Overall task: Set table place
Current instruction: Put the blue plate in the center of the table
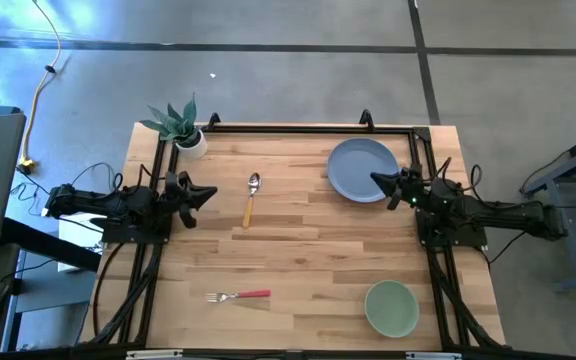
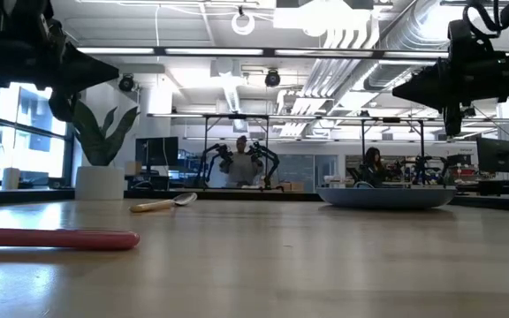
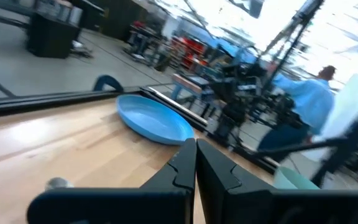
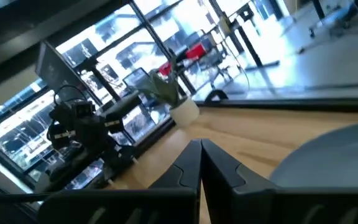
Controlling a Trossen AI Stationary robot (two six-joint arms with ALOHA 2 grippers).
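Note:
The light-wood table (image 1: 298,250) carries a blue plate (image 1: 362,169) at the far right, a spoon (image 1: 252,197) with a yellow handle left of the middle, a fork (image 1: 238,295) with a red handle near the front, and a green bowl (image 1: 391,307) at the near right. My left gripper (image 1: 211,192) is shut and empty above the table's left side, left of the spoon. My right gripper (image 1: 376,180) is shut and empty above the plate's near right rim. The plate also shows in the left wrist view (image 3: 154,118) and the right wrist view (image 4: 334,158).
A potted plant (image 1: 180,127) in a white pot stands at the far left corner. A black metal frame (image 1: 298,128) runs along the far edge and both sides. Bare wood lies in the table's middle between spoon, fork and bowl.

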